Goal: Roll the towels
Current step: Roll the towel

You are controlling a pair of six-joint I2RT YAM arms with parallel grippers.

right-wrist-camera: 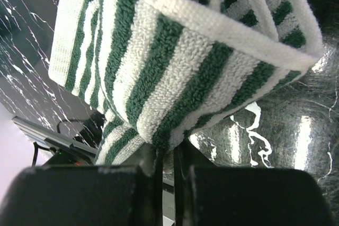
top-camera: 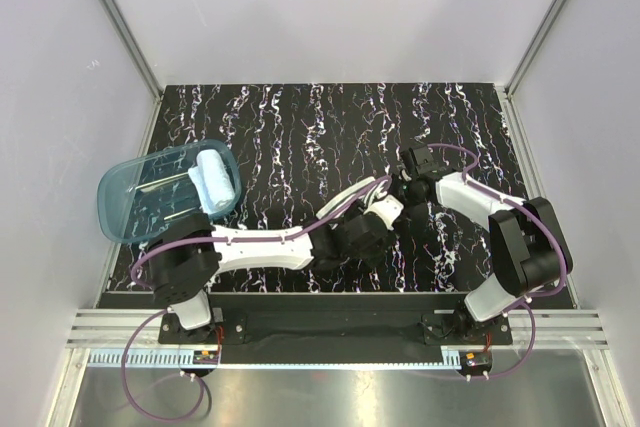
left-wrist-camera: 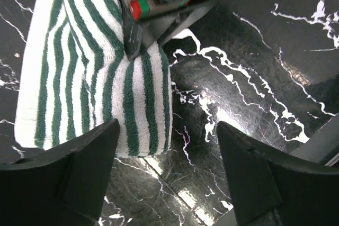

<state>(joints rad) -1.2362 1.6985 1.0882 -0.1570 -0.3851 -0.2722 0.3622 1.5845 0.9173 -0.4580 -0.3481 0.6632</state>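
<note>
The striped towel (right-wrist-camera: pixel 175 62), dark green and white, hangs folded over from my right gripper (right-wrist-camera: pixel 167 154), which is shut on its lower fold and holds it above the black marbled table. In the left wrist view the same towel (left-wrist-camera: pixel 90 83) hangs at the upper left, pinched by the right gripper's fingers (left-wrist-camera: pixel 132 30). My left gripper (left-wrist-camera: pixel 167 168) is open and empty, just below the towel's lower edge, with its left finger (left-wrist-camera: pixel 85 168) next to that edge. The light blue towel (top-camera: pixel 215 179) lies rolled in the tub. In the top view the arms mostly hide the striped towel.
A translucent blue plastic tub (top-camera: pixel 140 202) sits at the table's left edge. Both grippers meet near the table's middle (top-camera: pixel 385 209). White walls close in the table on three sides. Purple cables trail along both arms.
</note>
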